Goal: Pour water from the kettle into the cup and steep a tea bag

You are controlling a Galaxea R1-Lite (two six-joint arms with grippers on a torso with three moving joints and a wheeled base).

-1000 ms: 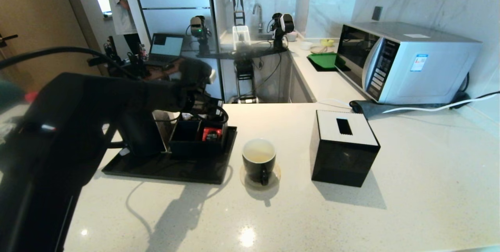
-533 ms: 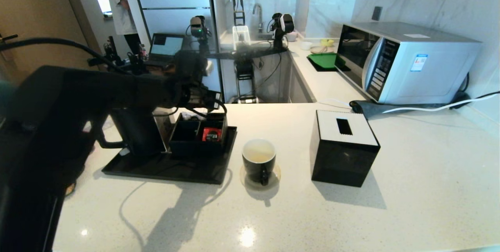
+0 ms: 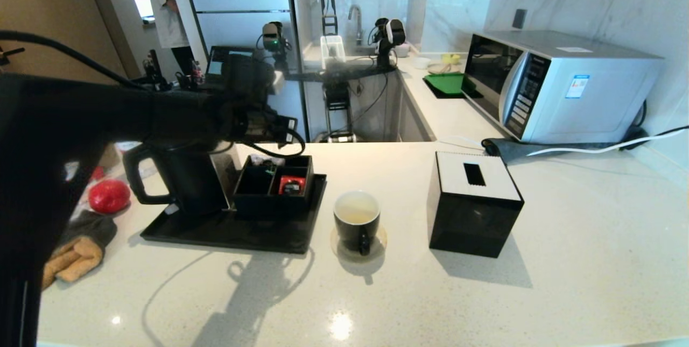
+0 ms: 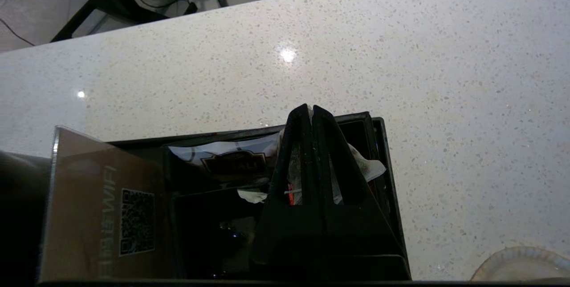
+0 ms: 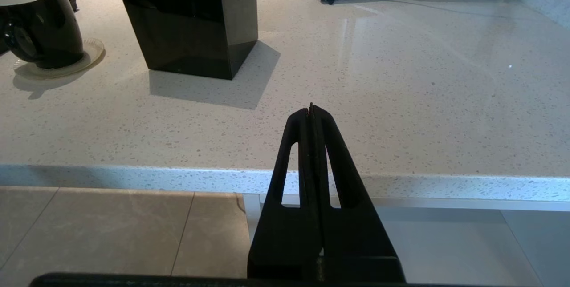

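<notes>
Head view is being crowded on its left by the dark left arm, which is blotting out the kettle's [image 3: 185,177] lid and spout; only its loop handle and body are showing on the black tray [image 3: 215,231]. The left gripper [image 4: 310,111] is hanging over the compartment box [image 3: 274,188] with its fingers pressed together; whether any tea bag is caught between them is impossible to make out among the wrappers. The right gripper [image 5: 311,108], fingers together too, is waiting off the near counter edge. On the pale speckled counter [image 3: 484,293], open room is lying in front of the cup [image 3: 357,220], which is sitting on its coaster holding faintly yellowish water [image 3: 356,211], beside the tissue box [image 3: 473,204]. Farther back a microwave [image 3: 560,86] is standing.
</notes>
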